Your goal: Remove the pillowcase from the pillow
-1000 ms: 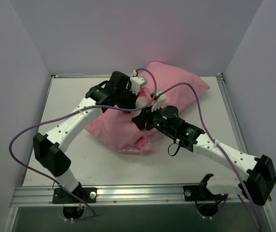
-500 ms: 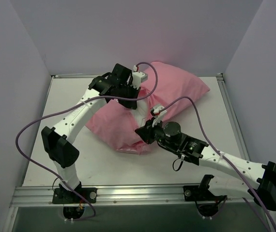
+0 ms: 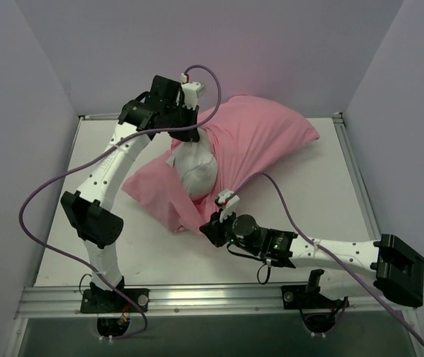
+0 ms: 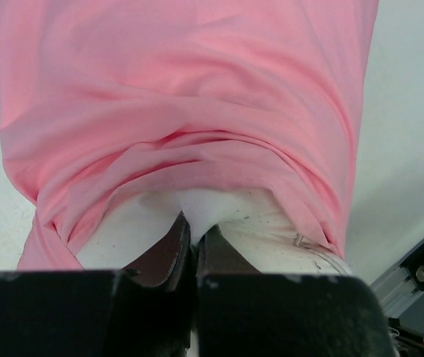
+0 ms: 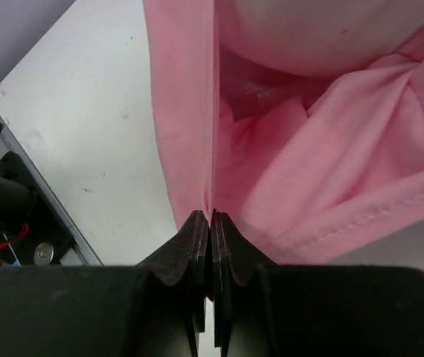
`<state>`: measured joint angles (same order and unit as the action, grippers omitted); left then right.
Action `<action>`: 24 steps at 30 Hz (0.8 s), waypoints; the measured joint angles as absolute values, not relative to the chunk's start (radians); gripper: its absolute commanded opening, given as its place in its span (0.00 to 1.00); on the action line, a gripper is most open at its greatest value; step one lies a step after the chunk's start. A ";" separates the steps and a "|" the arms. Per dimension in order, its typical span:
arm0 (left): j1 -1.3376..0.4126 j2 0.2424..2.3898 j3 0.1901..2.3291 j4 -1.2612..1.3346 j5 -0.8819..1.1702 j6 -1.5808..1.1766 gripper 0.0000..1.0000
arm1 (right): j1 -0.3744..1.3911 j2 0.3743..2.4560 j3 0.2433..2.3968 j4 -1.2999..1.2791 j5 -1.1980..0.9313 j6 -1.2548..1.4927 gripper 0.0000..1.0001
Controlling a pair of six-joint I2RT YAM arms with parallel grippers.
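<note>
Pink cloth fills most of the view ahead of both pairs of jaws. The left jaws are pinched shut on a fold of the white pillow (image 4: 234,212), which bulges out bare right at their tips. Just beyond them the pillowcase (image 4: 182,89) is bunched in creases around that exposed end and stretches away from the jaws over the rest of the cushion. From above, we see this grip apparently raised off the worktop (image 3: 338,186). The bare white part hangs below the jaws and the covered part slopes away to the far right. The right jaws are closed tight on the edge of the pillowcase's open mouth, with a thin pink fold running straight out from between their tips. Beyond these jaws the mouth gapes, and the pillow's rounded white end shows inside it. To the left of the right jaws lies bare worktop; to their right a stitched hem of the pink cloth spreads away.
</note>
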<state>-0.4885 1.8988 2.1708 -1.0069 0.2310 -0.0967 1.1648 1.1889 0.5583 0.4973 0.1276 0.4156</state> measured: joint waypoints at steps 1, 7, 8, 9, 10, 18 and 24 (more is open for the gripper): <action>-0.486 1.898 2.171 -1.007 0.237 -0.097 0.02 | 1.160 1.178 0.546 0.510 0.135 0.422 0.00; -0.461 1.861 2.140 -0.999 0.338 -0.094 0.02 | 0.955 1.128 0.493 0.533 0.127 0.504 0.00; -0.456 1.853 2.138 -0.999 0.364 -0.096 0.02 | 0.907 1.131 0.492 0.537 0.123 0.519 0.00; -0.451 1.847 2.136 -0.999 0.388 -0.099 0.02 | 0.860 1.139 0.492 0.545 0.115 0.531 0.00; -0.450 1.838 2.133 -0.997 0.411 -0.102 0.02 | 0.822 1.151 0.493 0.562 0.108 0.542 0.00; -0.444 1.747 1.979 -0.938 0.476 -0.130 0.02 | 0.674 1.328 0.517 0.677 -0.056 0.578 0.25; -0.463 1.725 1.901 -0.885 0.467 -0.159 0.02 | 0.669 1.240 0.591 0.451 -0.097 0.462 0.63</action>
<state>-0.4633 1.7248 1.9011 -0.8852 0.4675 -0.1585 0.6689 1.2396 0.5907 0.4507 -0.0967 0.4622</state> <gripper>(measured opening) 0.058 0.592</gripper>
